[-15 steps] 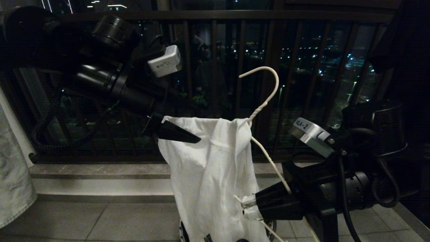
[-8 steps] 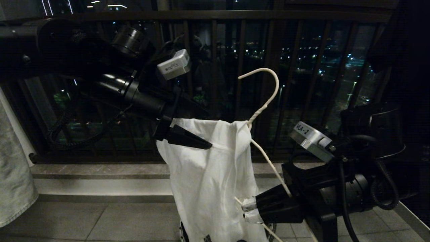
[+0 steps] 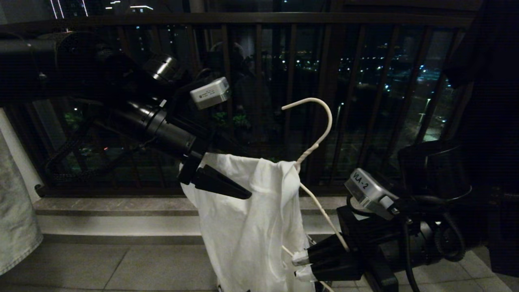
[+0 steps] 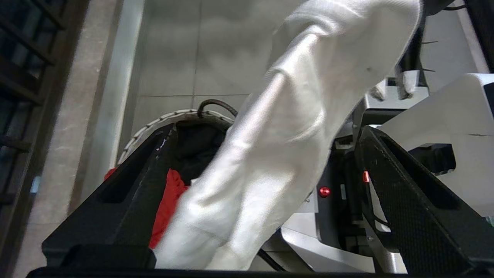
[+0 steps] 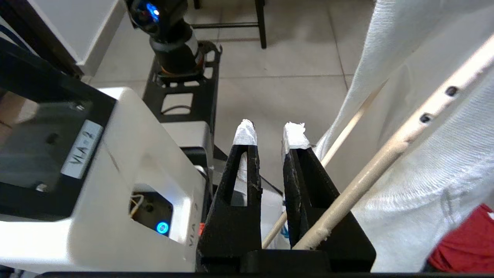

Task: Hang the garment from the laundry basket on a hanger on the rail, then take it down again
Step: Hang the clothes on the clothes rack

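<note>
The white garment (image 3: pixel 247 227) hangs bunched over one side of the thin white hanger (image 3: pixel 315 144), whose hook points up in front of the dark balcony railing. My right gripper (image 3: pixel 301 266) is low on the right, shut on the hanger's (image 5: pixel 401 143) lower wire, next to the cloth (image 5: pixel 436 162). My left gripper (image 3: pixel 235 188) is at the garment's top left corner. It is open, one finger in front of the cloth. In the left wrist view the garment (image 4: pixel 308 77) runs loose between the wide fingers (image 4: pixel 135 185). The laundry basket (image 4: pixel 170 116) stands on the floor below. The clothes rail is out of view.
Red cloth (image 4: pixel 170 200) and a black garment (image 4: pixel 197 143) lie in the basket. Pale blue denim (image 3: pixel 16 227) hangs at the far left, a black garment (image 3: pixel 486 61) at the far right. The balcony railing (image 3: pixel 259 18) and a stone ledge (image 3: pixel 121 202) stand behind. My white base (image 5: pixel 115 173) is below.
Both arms have sunk a little, taking the hanger and garment lower. The left gripper has also shifted right along the garment's top edge.
</note>
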Tool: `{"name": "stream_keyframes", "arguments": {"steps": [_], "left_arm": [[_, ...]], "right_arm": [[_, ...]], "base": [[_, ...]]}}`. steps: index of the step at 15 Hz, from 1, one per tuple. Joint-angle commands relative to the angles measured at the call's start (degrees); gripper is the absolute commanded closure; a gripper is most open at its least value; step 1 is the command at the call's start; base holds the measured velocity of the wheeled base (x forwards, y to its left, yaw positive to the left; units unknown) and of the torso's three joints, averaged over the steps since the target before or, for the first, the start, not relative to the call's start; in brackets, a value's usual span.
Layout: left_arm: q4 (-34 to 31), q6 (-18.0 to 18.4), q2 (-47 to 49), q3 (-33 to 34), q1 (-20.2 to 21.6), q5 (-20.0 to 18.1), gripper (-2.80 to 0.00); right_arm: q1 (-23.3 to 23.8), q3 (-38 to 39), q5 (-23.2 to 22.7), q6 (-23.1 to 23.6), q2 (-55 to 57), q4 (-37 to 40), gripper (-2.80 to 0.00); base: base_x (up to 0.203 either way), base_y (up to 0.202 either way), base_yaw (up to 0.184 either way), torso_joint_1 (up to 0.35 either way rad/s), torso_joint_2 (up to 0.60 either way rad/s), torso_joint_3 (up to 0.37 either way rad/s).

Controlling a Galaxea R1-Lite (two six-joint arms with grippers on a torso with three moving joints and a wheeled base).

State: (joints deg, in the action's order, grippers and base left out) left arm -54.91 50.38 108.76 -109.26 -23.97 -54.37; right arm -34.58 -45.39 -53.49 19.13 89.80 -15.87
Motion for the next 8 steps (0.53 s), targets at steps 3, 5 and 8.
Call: {"name": "stream_keyframes", "arguments": {"steps": [3,5,8], "left_arm": [[-0.1,-0.2,2.4,-1.0,-0.7,-2.4,-2.80],[-0.1,-0.5,2.7,-1.0,-0.9,-2.7,-2.80],[-0.2,-1.0,2.5,-1.0,-1.0,-2.4,-2.80]], "right_arm": [[0.2,0.3,-0.3,0.5,0.1,-0.3,0.00],[0.7,0.3,-0.3,0.8,0.1,-0.4,0.00],[0.9,0.3,-0.2,0.9,-0.1,-0.5,0.00]], "base": [[0.000,0.000,0.000,0.000,0.00,0.000],[0.000,0.000,0.000,0.000,0.00,0.000],[0.000,0.000,0.000,0.000,0.00,0.000]]}}
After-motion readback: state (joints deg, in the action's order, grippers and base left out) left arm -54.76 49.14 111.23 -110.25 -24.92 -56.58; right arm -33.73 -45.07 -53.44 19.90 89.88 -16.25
